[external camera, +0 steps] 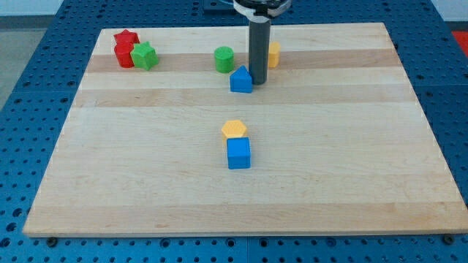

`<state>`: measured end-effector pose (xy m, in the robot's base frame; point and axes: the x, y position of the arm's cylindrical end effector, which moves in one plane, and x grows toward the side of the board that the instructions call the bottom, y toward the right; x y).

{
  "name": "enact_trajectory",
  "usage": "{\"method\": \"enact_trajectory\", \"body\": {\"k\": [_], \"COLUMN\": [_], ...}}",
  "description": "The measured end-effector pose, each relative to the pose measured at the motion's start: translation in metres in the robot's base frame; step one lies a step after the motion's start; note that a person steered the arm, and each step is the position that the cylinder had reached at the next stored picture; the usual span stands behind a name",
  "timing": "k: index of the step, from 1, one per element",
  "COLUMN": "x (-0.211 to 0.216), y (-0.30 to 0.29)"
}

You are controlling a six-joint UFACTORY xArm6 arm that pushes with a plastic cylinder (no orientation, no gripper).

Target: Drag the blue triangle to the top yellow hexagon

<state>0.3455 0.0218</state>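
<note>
The blue triangle (240,79) sits near the view's top centre on the wooden board (146,183). My tip (259,82) stands right against its right side. The top yellow hexagon (273,54) is just behind the rod, up and to the right of the triangle, partly hidden by the rod. A second yellow hexagon (234,130) lies in the middle of the board, touching a blue cube (238,153) below it.
A green cylinder (224,59) stands up and to the left of the blue triangle. At the view's top left are a red star (126,38), a red block (124,55) and a green star (145,55), close together.
</note>
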Motion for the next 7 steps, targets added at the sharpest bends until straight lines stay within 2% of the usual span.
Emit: {"method": "enact_trajectory", "body": {"k": [7], "x": [-0.015], "y": [-0.046]}}
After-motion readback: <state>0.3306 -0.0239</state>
